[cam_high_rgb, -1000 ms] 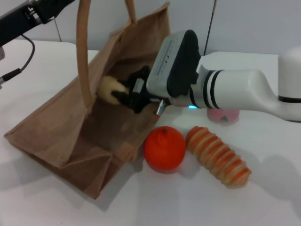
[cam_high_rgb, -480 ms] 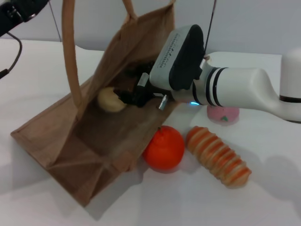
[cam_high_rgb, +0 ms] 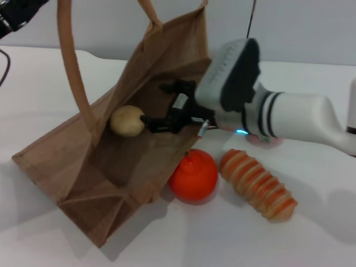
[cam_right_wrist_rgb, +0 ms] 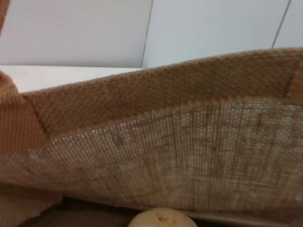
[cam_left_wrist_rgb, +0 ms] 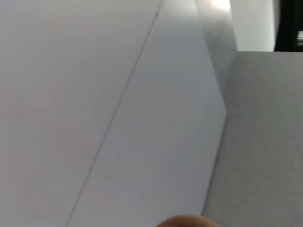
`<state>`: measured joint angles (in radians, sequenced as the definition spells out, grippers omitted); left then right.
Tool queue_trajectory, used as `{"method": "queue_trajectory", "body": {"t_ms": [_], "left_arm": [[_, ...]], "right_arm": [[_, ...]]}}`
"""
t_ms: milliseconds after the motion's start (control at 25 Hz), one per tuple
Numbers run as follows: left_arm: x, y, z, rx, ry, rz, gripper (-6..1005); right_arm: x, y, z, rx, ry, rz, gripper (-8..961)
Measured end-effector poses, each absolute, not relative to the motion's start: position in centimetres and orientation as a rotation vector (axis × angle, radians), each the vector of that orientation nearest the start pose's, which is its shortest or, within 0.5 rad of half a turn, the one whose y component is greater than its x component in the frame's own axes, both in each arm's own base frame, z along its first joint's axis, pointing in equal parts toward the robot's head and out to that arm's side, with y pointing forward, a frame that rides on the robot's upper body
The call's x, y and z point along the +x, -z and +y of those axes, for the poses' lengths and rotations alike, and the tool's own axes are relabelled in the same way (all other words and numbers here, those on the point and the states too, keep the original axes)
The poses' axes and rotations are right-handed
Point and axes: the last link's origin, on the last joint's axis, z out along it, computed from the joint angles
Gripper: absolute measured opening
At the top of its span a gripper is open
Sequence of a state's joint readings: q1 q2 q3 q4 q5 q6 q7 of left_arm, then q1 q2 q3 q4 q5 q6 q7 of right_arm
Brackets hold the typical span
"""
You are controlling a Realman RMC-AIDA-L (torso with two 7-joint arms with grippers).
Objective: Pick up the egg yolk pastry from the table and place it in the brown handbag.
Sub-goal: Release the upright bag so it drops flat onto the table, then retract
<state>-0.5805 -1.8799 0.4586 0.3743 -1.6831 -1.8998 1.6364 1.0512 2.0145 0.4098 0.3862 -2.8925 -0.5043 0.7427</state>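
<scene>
The brown handbag (cam_high_rgb: 105,161) lies tilted on the white table with its mouth open toward me. One loop handle (cam_high_rgb: 68,61) is raised toward my left arm (cam_high_rgb: 16,14) at the top left corner. The egg yolk pastry (cam_high_rgb: 127,120) rests inside the bag against its wall. My right gripper (cam_high_rgb: 161,105) is open inside the bag's mouth, just right of the pastry, with its lower fingertip close to it. In the right wrist view the bag's burlap wall (cam_right_wrist_rgb: 165,142) fills the picture and the top of the pastry (cam_right_wrist_rgb: 161,219) shows at the edge.
An orange fruit (cam_high_rgb: 193,175) sits against the bag's front right corner. An orange-striped elongated bread (cam_high_rgb: 258,185) lies to its right. My right arm (cam_high_rgb: 289,117) reaches across above them.
My right gripper let go of the pastry, which now lies in the bag, and drew back to the right. The raised handle shifted left.
</scene>
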Motion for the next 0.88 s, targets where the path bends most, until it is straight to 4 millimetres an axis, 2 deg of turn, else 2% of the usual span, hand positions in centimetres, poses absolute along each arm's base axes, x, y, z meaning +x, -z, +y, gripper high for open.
{"method": "queue_trajectory", "body": {"t_ms": [80, 120, 200, 320, 360, 400, 520, 680, 880], "left_arm": [[-24.3, -12.5, 34.1, -2.243, 1.626, -0.605, 129], [-24.3, -12.5, 34.1, -2.243, 1.626, -0.605, 129], [-24.6, -12.6, 34.1, -2.231, 1.611, -0.615, 129], [-25.1, -12.5, 34.5, -2.200, 1.573, -0.637, 129], [-25.2, -12.4, 34.7, -2.189, 1.565, -0.649, 129], [-25.4, -12.2, 34.8, -2.176, 1.558, -0.663, 129], [-25.7, -11.7, 35.1, -2.146, 1.552, -0.691, 129], [-26.1, -11.1, 35.9, -2.117, 1.494, -0.697, 137], [-26.5, -10.5, 36.5, -2.099, 1.422, -0.694, 176]], "right_arm": [[14.3, 12.7, 40.9, -2.627, -0.418, 0.229, 901], [14.3, 12.7, 40.9, -2.627, -0.418, 0.229, 901], [15.3, 11.3, 41.0, -2.603, -0.496, 0.296, 901], [17.6, 8.1, 41.3, -2.550, -0.620, 0.407, 901], [19.2, 6.0, 41.3, -2.511, -0.701, 0.466, 900], [19.2, 6.0, 41.3, -2.511, -0.701, 0.466, 900], [21.4, 2.8, 40.9, -2.459, -0.838, 0.505, 900], [22.8, -0.3, 38.9, -2.381, -1.043, 0.449, 900], [22.6, -1.4, 36.3, -2.254, -1.195, 0.239, 899]]}}
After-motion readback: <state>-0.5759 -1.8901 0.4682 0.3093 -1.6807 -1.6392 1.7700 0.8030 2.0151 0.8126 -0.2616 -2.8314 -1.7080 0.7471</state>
